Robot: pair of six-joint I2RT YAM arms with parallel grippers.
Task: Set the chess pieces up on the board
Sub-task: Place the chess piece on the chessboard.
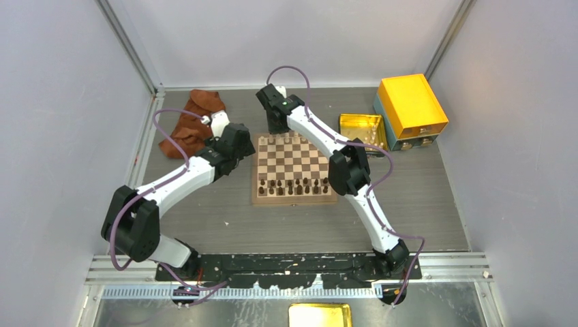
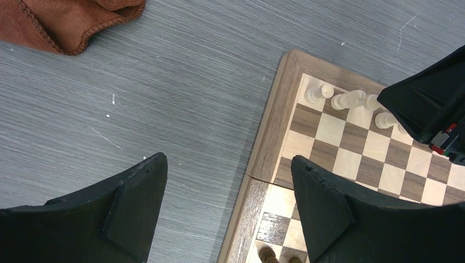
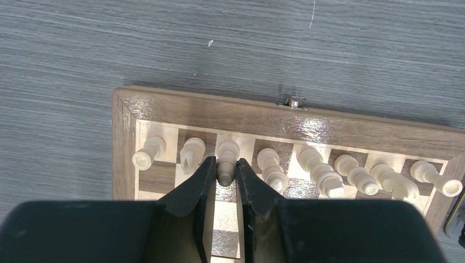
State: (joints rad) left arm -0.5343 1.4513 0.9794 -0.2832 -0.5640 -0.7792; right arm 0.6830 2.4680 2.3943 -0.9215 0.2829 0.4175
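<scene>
One grey desk point(image 1: 204, 225) carries everything, walled in by pale panels. Two white and black arms reach out over it from the near edge. The left arm point(image 1: 180, 176) bends in toward the left side of the board point(image 1: 293, 163), and the right arm point(image 1: 317, 135) stretches across the board to its far edge. The board lies flat in the middle of the desk, its checkered squares framed by a plain wood border. An orange-yellow box point(image 1: 411, 105) stands at the far right, with a shallow yellow tray point(image 1: 361, 129) just beside it on the left. A rumpled brown cloth point(image 1: 194, 122) lies at the far left, well apart from the board.

The left claw point(image 2: 229, 164) hangs wide open with nothing in it, one finger over bare desk and the other over the board's left border.

The right claw point(image 3: 226, 167) is closed on a cream piece point(image 3: 226, 149) standing on the far row, third square in from that corner. Eight pale chess pieces point(image 3: 318, 171), counting that one, line this far row, one to a square. Dark brown pieces point(image 1: 293, 185) fill the rows nearest the arms.
</scene>
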